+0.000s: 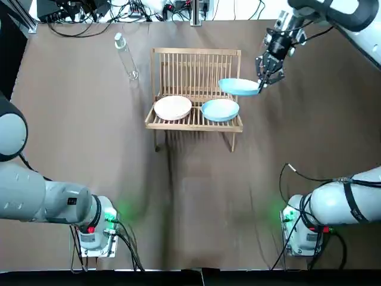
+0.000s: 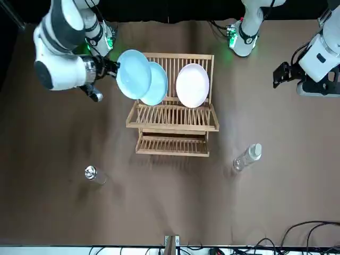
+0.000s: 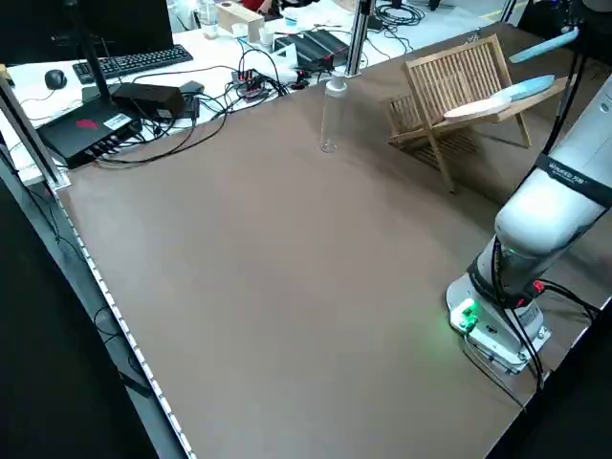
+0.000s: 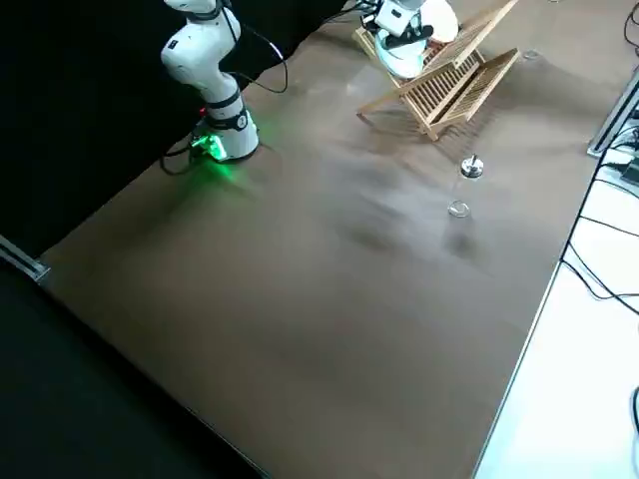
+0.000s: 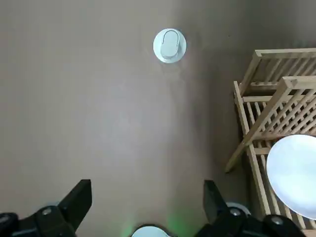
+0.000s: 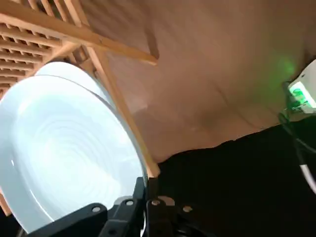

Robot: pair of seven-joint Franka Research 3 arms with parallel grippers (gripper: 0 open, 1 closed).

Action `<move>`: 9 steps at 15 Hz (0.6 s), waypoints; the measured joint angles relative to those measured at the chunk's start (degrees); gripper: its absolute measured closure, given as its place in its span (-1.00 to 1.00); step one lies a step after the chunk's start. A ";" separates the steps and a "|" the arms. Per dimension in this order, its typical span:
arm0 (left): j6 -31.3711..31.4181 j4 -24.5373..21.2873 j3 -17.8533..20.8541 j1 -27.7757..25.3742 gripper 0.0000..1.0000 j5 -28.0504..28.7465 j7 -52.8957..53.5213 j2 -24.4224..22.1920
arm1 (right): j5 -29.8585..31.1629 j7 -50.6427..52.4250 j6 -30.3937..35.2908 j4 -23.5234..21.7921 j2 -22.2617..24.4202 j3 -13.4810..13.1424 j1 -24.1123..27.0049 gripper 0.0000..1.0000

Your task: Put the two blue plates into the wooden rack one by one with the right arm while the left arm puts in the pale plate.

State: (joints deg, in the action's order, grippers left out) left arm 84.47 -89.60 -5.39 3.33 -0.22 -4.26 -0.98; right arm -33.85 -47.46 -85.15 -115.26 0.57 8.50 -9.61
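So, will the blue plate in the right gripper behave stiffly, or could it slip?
The blue plate looks rigid and glossy, so probably slippery. The right gripper pinches it only at its rim, so it may pivot. Likely fragile if knocked against the wooden rack.

In the upper middle, the wooden rack (image 1: 196, 65) holds the pale plate (image 1: 172, 108) and one blue plate (image 1: 220, 109), leaning side by side. The other blue plate (image 1: 239, 87) hangs by its right end.

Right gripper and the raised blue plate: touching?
Touching. The right wrist view shows the right gripper closed on the rim of the raised blue plate.
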 joint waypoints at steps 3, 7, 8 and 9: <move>-0.14 -0.11 0.00 0.00 -0.99 0.00 0.00 0.00 | -0.14 -5.73 -3.87 -0.09 -2.20 0.00 -4.40 0.95; -1.03 -0.43 0.01 -0.05 -0.99 0.00 0.00 0.01 | -0.29 -10.35 -6.27 -0.08 -4.97 -0.02 -8.24 0.95; -1.09 -0.53 0.01 -0.05 -0.99 0.00 0.00 0.04 | -0.34 -10.93 -6.27 -0.08 -5.29 -0.02 -8.74 0.95; -1.10 -0.57 0.01 -0.05 -0.99 0.00 0.00 0.12 | -0.38 -11.37 -6.27 -0.08 -5.51 -0.02 -9.13 0.95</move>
State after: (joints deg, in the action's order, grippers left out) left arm 83.37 -90.17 -5.38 3.28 -0.22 -4.26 -0.86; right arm -34.23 -58.83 -91.42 -115.34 -4.94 8.48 -18.74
